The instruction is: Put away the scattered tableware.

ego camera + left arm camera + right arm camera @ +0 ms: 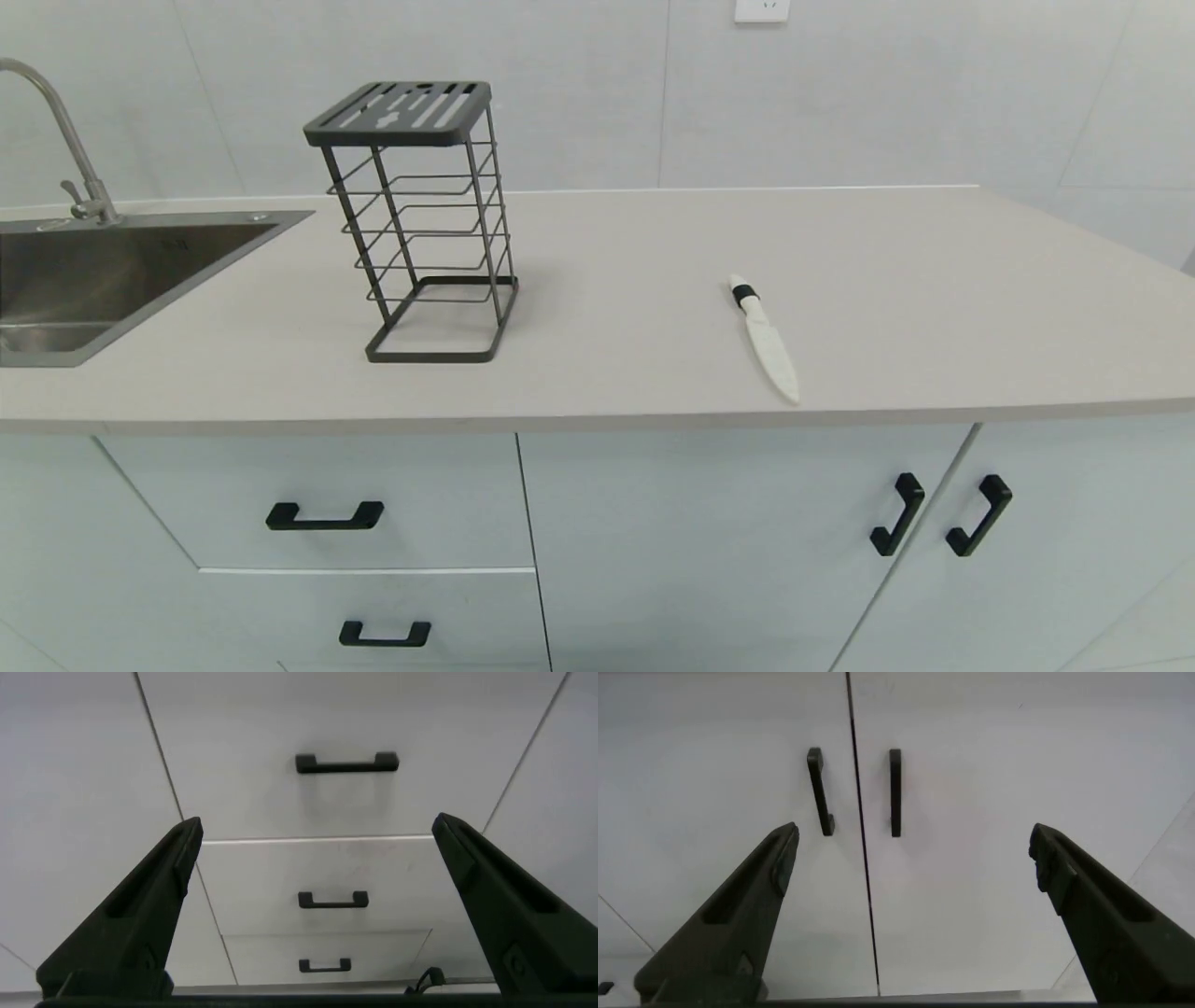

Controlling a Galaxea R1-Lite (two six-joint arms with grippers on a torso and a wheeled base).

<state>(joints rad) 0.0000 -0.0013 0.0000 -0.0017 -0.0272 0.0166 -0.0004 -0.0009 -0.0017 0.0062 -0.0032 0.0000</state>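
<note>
Both raised, splayed: left gripper [316, 821], right gripper [913, 829].

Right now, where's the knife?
Head view: the knife lies flat on the counter, right of centre near the front edge and well to the right of the rack. Its tip points toward that edge.

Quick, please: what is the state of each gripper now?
Left gripper: open, holding nothing.
Right gripper: open, holding nothing.

White knife [764, 338] with black band, black rack [401, 112], beige counter [653, 271], perhaps grey-white cabinets [700, 541]
</note>
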